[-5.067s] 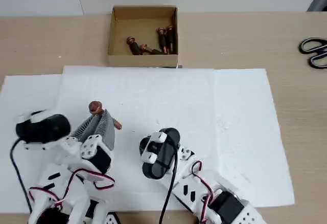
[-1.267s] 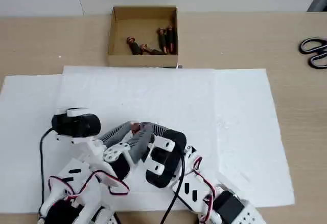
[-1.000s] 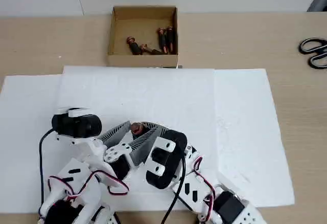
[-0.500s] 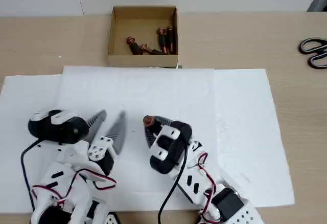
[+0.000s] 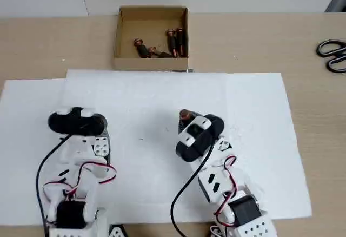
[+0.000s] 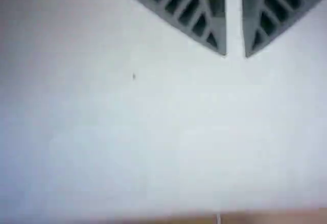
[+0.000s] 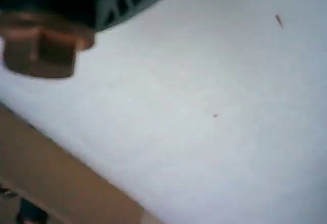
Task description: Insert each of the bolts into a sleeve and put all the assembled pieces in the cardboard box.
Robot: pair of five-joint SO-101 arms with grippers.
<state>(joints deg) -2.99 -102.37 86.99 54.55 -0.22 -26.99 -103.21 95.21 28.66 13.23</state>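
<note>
Four pieces (image 5: pixel 174 41), perhaps, in cardboard box (image 5: pixel 151 64), scissors (image 5: pixel 331 54) well aside

No legible writing anywhere.
The brown cardboard box (image 5: pixel 151 64) and the white foam sheet (image 5: pixel 254 118) bear no lettering, labels, numbers or signs that can be read.

The table (image 5: pixel 259 37) carries a white sheet (image 5: pixel 162 96) from its middle down to 6 o'clock (layered at the 9 o'clock edge). A box (image 5: pixel 151 64) sits on bare wood at 12, just beyond the sheet. Scissors (image 5: pixel 332 53) lie at 2.
</note>
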